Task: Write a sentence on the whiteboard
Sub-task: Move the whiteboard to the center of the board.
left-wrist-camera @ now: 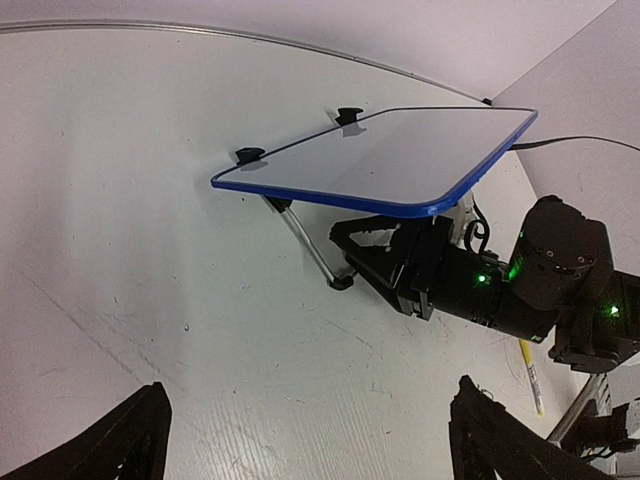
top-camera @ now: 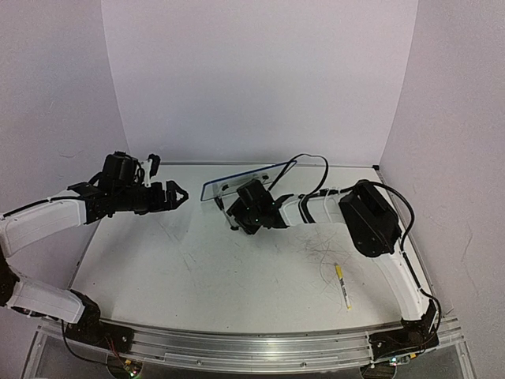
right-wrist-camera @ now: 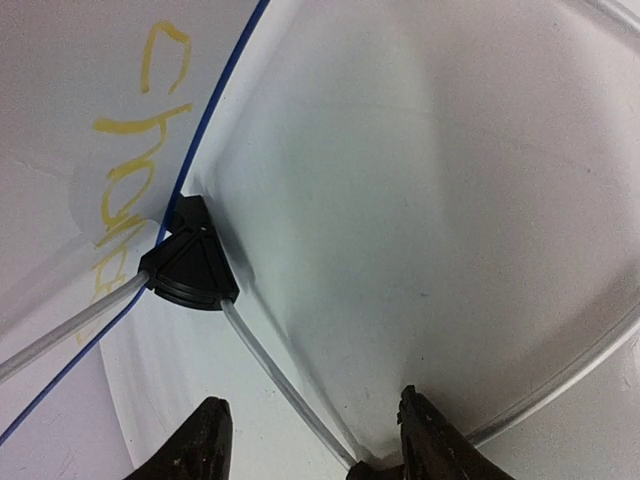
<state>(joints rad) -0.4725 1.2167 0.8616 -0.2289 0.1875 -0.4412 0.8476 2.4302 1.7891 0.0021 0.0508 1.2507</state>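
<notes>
Right wrist view: my right pincer (right-wrist-camera: 310,400), released, straddles the thin metal leg (right-wrist-camera: 270,362) of the blue-framed white whiteboard (right-wrist-camera: 45,70), which I judge light and stiff; I'd grip there.

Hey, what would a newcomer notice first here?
The blue-framed whiteboard stands tilted on a wire stand at the table's far middle, the open right gripper beneath it. Yellow handwriting shows on it in the right wrist view; a yellow marker lies by the right arm.
</notes>
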